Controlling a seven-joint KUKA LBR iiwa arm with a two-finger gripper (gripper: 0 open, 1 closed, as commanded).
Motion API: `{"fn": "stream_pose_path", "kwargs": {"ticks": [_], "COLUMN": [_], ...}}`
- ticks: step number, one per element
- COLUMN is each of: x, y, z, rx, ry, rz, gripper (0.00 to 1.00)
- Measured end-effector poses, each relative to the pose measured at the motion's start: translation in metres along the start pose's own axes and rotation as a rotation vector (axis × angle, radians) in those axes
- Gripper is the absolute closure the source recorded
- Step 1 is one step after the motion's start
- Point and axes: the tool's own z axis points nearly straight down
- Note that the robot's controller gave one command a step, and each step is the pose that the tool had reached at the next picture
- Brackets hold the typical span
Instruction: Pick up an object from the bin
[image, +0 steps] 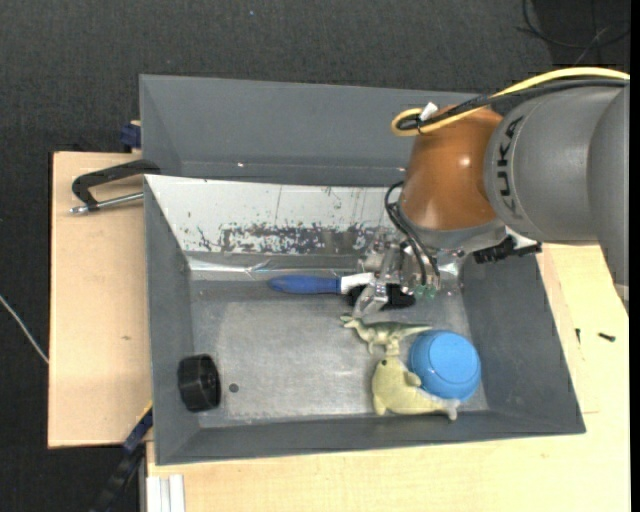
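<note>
Claw (392, 285) low over right-centre of bin (260, 130), open or closed cannot tell; pale toy figure (372, 335) lies just nearside, so probably centre there, clear of blue stick (305, 285) and blue cup (445, 362).

Scuffed grey metal bin (300, 345)

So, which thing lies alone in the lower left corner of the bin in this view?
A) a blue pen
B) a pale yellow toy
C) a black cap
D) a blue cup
C: the black cap sits by itself in the lower left corner of the bin, while the blue cup and the yellow toy lie together at the lower right.
</note>
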Motion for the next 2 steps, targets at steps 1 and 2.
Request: {"fn": "stream_pose_path", "kwargs": {"ticks": [1,2], "x": [-0.001,-0.003], "y": [0.002,0.003], "z": [-0.01,-0.047], "rx": [0.0,0.0], "ry": [0.002,0.0], "rz": [-0.001,-0.002], "gripper": [1.0,1.0]}}
